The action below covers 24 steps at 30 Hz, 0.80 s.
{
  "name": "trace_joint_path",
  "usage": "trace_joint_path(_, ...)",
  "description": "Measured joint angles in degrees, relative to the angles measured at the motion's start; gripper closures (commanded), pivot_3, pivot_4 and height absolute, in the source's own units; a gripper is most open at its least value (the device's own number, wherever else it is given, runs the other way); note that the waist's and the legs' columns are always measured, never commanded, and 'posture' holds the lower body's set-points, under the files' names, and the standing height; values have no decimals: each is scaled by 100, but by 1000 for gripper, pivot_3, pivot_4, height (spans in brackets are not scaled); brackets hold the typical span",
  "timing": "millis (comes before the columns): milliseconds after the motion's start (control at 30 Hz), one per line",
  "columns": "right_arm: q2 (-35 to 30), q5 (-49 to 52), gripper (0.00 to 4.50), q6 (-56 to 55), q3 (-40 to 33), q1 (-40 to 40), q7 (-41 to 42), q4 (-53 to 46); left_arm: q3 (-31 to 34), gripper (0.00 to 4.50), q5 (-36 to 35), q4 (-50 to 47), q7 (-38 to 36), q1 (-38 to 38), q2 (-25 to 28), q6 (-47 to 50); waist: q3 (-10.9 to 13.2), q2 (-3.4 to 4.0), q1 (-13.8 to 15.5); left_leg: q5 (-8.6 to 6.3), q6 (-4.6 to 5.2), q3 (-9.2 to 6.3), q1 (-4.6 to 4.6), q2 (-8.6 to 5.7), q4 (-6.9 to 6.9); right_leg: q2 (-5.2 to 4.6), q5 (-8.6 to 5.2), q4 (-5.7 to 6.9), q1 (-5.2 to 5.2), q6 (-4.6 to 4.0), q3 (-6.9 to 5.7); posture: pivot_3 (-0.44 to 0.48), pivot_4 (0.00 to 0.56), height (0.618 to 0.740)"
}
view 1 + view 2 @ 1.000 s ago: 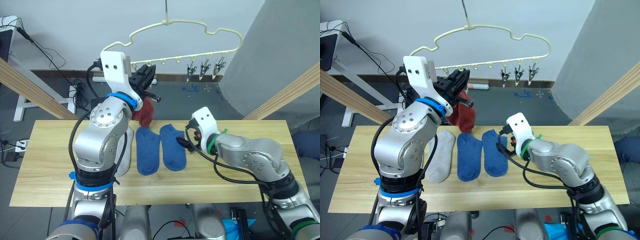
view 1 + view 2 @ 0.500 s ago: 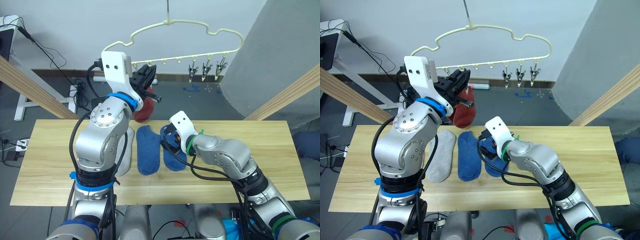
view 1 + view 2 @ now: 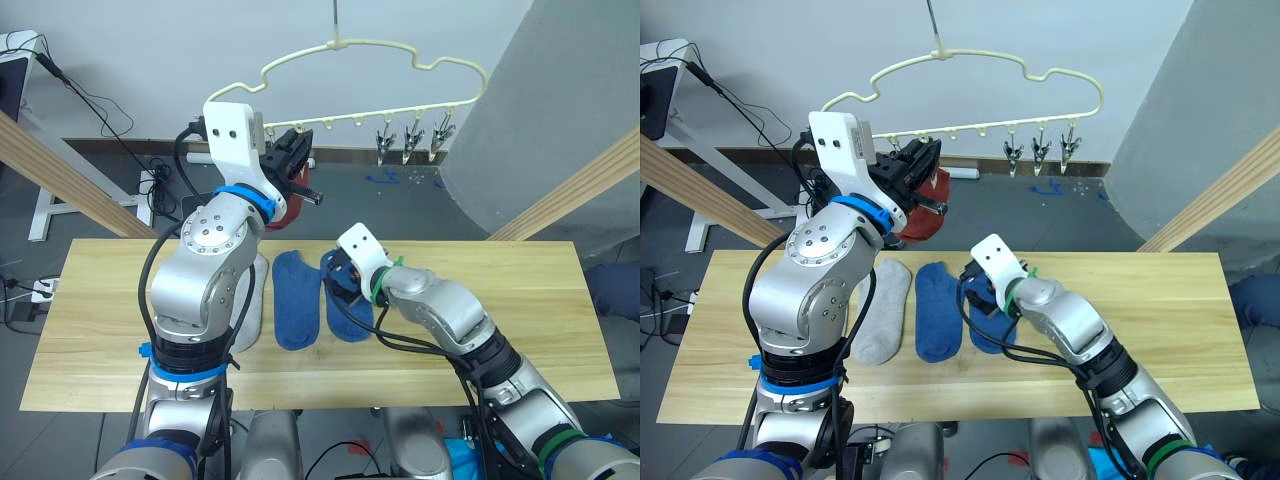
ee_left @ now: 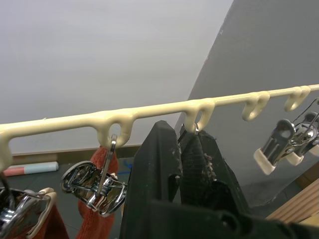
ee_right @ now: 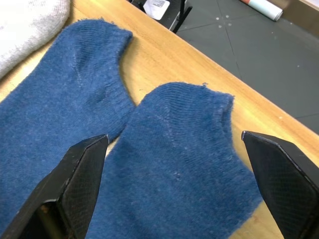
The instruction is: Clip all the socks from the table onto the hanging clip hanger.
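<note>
The cream clip hanger [image 3: 400, 108] hangs behind the table [image 3: 100, 300]. My left gripper [image 4: 185, 130] is raised to the hanger's bar and shut on a clip there. A rust red sock [image 3: 928, 195] hangs from the neighbouring clip [image 4: 97, 186], right beside that gripper. Two blue socks [image 3: 296, 300] [image 5: 179, 159] lie side by side at mid-table, and a light grey sock [image 3: 883, 310] lies to their left. My right gripper [image 5: 174, 139] hovers open just above the right-hand blue sock, with nothing between its fingers.
Three bare metal clips [image 3: 410, 135] hang at the hanger's right end. Slanted wooden beams [image 3: 60, 170] [image 3: 570, 190] flank the table's far corners. A grey panel [image 3: 560, 90] stands at the back right. Cables and a white stand [image 3: 50, 200] are on the floor at the left.
My right arm swung left, from right of the blue socks to above the right-hand one. The red sock's hanging end rose. My left gripper stayed at the bar.
</note>
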Motion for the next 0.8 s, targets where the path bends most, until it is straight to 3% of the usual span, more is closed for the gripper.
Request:
trace_joint_path(567, 290, -636, 20, -6, -22, 420, 334, 132, 0, 4308, 21, -33, 10, -6, 6, 69, 0, 0, 39, 0, 0, -2, 3, -1, 0, 0, 0, 9, 0, 0, 0, -168, 412, 740)
trace_joint_path(667, 233, -790, 600, -31, -17, 466, 347, 120, 0, 4308, 21, -36, 10, -7, 5, 76, 0, 0, 45, 0, -1, -2, 4, -1, 1, 0, 0, 10, 0, 0, 0, -170, 413, 740)
trace_joint_path(800, 218, -959, 1981, -29, -77, 472, 404, 125, 1, 4308, 21, -36, 3, -7, 6, 78, 0, 0, 52, 0, -1, -2, 6, -2, 2, 0, 0, 15, 0, 0, 0, -172, 408, 740)
